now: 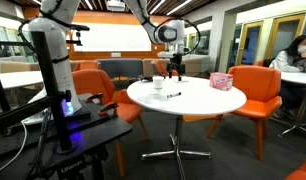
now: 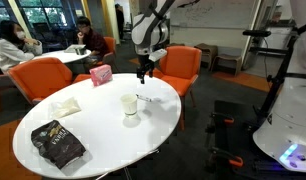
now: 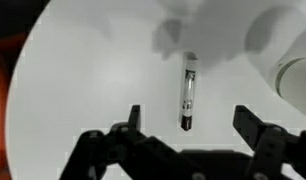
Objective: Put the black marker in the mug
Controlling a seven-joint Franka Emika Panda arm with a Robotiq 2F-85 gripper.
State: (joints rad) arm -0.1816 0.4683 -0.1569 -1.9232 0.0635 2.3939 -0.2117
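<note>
The black marker lies flat on the round white table, between and just ahead of my open fingers in the wrist view. It also shows in both exterior views. My gripper is open and empty, hovering above the marker. The white mug stands upright on the table near the marker. Part of it shows at the right edge of the wrist view.
A pink patterned box stands near the table's edge. A dark snack bag and a white cloth lie on the table. Orange chairs surround it. People sit at a far table.
</note>
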